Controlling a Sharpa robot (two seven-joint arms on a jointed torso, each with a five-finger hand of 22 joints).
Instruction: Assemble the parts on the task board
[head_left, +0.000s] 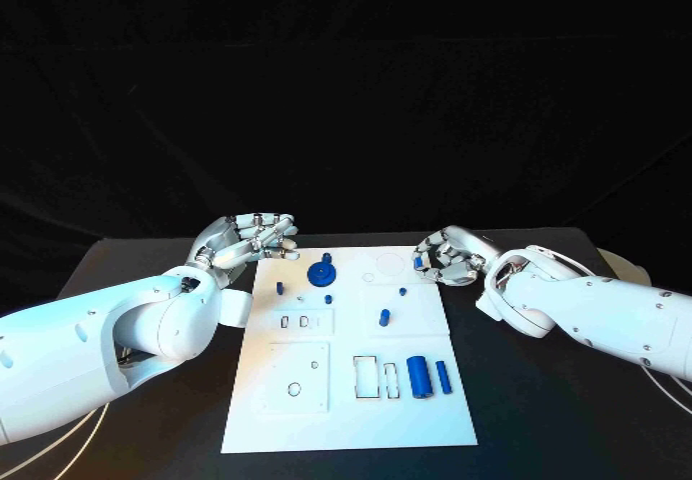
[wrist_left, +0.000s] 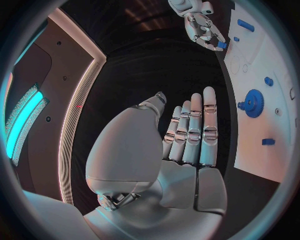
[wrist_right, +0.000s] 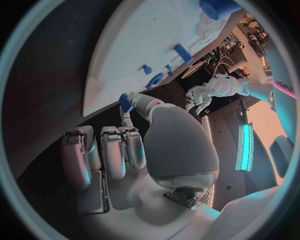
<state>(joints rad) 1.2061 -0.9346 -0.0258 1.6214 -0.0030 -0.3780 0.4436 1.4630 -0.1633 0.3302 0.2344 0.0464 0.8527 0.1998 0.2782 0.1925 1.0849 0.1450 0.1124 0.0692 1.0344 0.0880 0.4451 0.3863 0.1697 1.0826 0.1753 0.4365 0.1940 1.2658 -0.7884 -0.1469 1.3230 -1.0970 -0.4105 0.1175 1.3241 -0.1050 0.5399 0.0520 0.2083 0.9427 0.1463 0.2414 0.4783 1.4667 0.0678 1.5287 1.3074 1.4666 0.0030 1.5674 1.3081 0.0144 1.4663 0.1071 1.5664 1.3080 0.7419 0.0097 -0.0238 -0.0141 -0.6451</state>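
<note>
A black table (head_left: 173, 420) stands before black drapes (head_left: 346, 110), with teal-lit wall strips (wrist_left: 25, 117).

Right hand (head_left: 450, 258) pinches a small blue part (wrist_right: 125, 102); fingers cover most of it, shape unreadable. Task board (head_left: 346, 420): its far-right corner sits under that hand, and in the left wrist view the circle's rim cuts it off. Blue cylinder (wrist_right: 217, 7) clipped by the right wrist frame edge. Board's outlined slots (head_left: 296, 321) too small to tell depth.

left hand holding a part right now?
No. In the left wrist view the left hand has its fingers straight and apart from the thumb, with nothing in its palm.
</note>
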